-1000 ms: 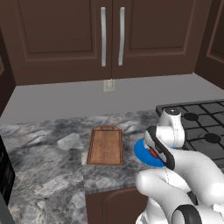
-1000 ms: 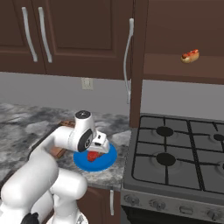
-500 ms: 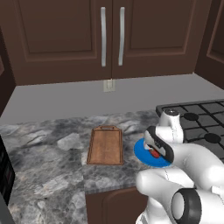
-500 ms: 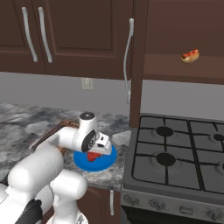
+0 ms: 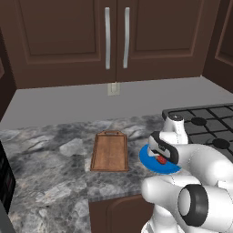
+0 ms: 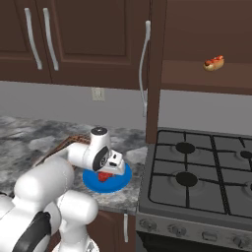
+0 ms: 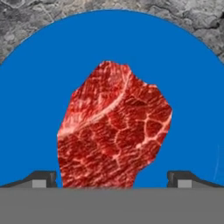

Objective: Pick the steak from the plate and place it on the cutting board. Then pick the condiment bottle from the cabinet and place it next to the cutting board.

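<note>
I am looking at the plate [image 5: 150, 160] sitting near the front edge of the marble surface [image 5: 50, 182], close to the end where the stove [image 6: 197, 182] begins. The cutting board [image 5: 109, 151] is lying just beside the plate, toward the middle of the surface, with bare marble stretching away beyond it. The steak [image 7: 111, 131] is resting on the plate, a flat, irregular red chunk with pale marbling lines. My gripper [image 7: 112, 180] is hanging right above it, fingers [image 7: 41, 178] spread wide to either side of the meat and not closed on it. Above the stove, a hot dog [image 6: 214, 63] is sitting on a shelf [image 6: 206, 78].
</note>
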Robot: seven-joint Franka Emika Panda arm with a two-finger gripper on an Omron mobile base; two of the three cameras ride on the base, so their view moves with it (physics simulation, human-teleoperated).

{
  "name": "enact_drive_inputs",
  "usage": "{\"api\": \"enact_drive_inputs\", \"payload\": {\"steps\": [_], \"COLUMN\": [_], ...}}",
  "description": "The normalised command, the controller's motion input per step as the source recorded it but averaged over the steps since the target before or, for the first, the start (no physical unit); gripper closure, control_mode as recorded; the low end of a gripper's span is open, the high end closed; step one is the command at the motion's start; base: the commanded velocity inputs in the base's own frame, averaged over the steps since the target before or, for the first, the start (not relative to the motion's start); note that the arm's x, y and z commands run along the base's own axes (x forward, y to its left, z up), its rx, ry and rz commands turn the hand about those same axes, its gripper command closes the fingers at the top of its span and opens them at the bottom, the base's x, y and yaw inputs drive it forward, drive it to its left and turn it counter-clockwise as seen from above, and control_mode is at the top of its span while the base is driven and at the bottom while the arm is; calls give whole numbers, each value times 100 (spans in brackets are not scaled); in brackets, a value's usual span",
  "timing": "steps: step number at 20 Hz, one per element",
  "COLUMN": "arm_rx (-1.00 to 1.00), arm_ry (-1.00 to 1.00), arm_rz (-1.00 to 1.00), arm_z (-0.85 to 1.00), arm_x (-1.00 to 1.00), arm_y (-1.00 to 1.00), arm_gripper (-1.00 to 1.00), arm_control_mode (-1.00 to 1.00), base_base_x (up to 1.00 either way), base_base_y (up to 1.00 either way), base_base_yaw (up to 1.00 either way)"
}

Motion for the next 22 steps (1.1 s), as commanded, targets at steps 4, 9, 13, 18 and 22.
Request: {"api": "enact_drive_inputs", "payload": {"steps": [4,9,13,18,22], "arm_rx": [0,0,0,0,0], "arm_ry": [0,-1,-4,-3,-2], "arm_rz": [0,0,0,0,0], "arm_z": [-13,-25,-38,-39,-41], "arm_x": [0,0,0,0,0], "arm_y": [22,15,1,0,0], "arm_gripper": [-100,-100,-100,-100,-100], "arm_control_mode": [-100,-100,-100,-100,-100], "base_base_x": [0,0,0,0,0], "base_base_y": [0,0,0,0,0], "base_base_yaw": [0,0,0,0,0]}}
